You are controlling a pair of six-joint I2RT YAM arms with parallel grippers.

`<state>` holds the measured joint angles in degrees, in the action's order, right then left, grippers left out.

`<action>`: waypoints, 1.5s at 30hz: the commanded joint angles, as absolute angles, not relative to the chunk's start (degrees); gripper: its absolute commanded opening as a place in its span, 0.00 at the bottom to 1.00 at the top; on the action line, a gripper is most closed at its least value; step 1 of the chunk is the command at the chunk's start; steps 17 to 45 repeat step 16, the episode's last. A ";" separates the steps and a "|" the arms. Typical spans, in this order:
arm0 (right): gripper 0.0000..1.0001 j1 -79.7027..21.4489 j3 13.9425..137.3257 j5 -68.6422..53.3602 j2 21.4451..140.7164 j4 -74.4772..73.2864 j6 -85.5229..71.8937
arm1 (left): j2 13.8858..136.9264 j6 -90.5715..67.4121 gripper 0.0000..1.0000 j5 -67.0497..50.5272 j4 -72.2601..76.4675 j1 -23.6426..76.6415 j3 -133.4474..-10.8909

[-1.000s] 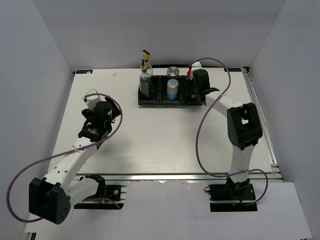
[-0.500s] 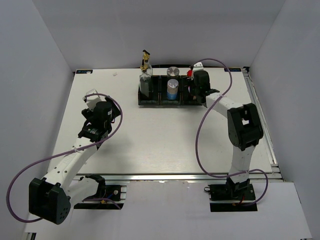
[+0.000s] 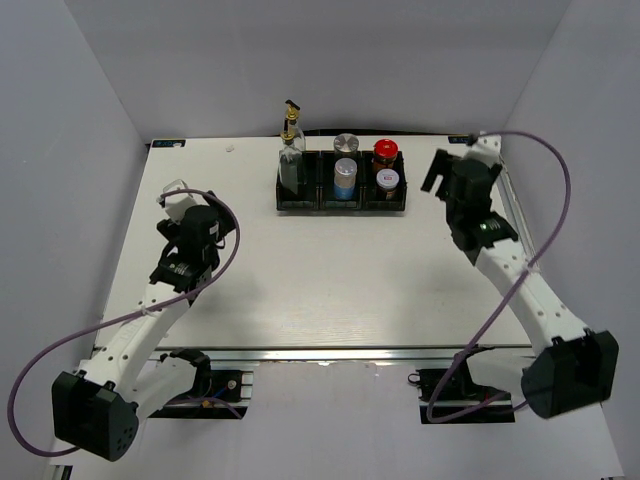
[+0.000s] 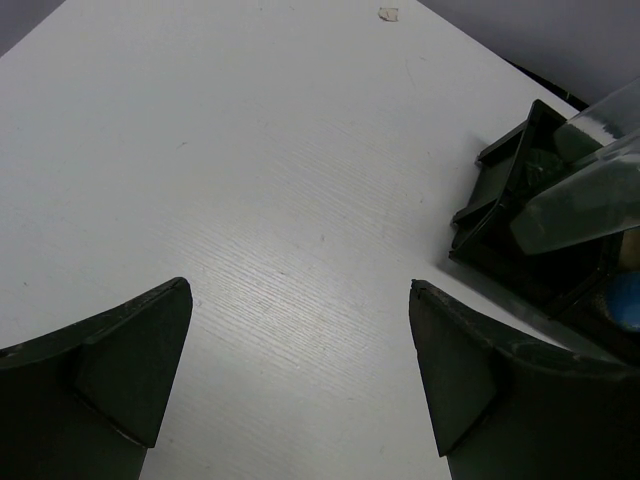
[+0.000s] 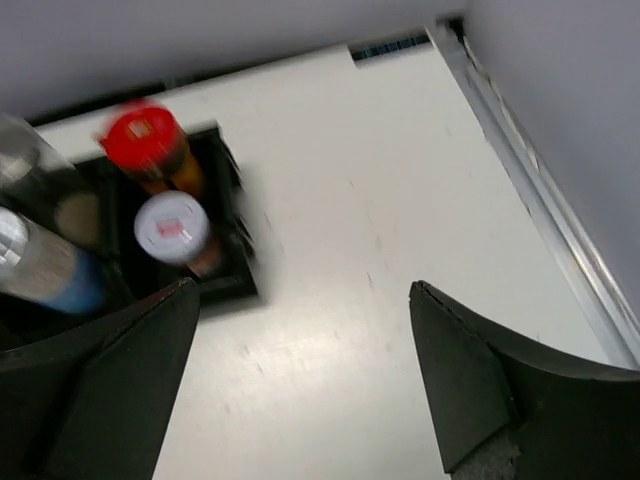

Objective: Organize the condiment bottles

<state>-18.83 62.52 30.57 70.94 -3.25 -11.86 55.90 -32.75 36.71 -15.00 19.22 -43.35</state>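
Observation:
The condiment bottles stand in the black tray (image 3: 320,205) at the back of the table. Two glass cruets (image 3: 290,160) fill its left compartment. The blue-labelled shaker (image 3: 345,178) and the silver-lidded cylinder (image 3: 346,143) share the middle one. The red-capped jar (image 3: 386,152) and the small brown jar (image 3: 388,182) stand in the right one. My right gripper (image 3: 455,162) hangs open and empty to the right of the tray; its wrist view shows the red-capped jar (image 5: 140,135) and the brown jar (image 5: 172,225) off to the left. My left gripper (image 3: 178,198) is open over bare table, left of the tray (image 4: 497,200).
A metal rail (image 5: 540,210) runs along the table's right edge, close to my right gripper (image 5: 302,286). Grey walls enclose the table on three sides. A small scrap (image 4: 388,13) lies near the back edge. Purple cables loop from both arms.
My right gripper has opened and drawn back to the right, away from the tray's right compartment, uncovering the red-capped and brown jars there. The left arm has shifted slightly.

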 commanded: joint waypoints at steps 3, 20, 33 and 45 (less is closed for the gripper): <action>0.89 -18.28 45.90 30.68 62.68 -8.00 -22.22 | 52.91 -34.45 0.98 35.69 -14.77 18.90 -41.57; 0.90 -18.19 39.73 36.12 53.45 -3.88 -25.49 | 52.38 -35.42 0.98 36.04 -15.64 18.90 -41.05; 0.90 -18.19 39.73 36.12 53.45 -3.88 -25.49 | 52.38 -35.42 0.98 36.04 -15.64 18.90 -41.05; 0.90 -18.19 39.73 36.12 53.45 -3.88 -25.49 | 52.38 -35.42 0.98 36.04 -15.64 18.90 -41.05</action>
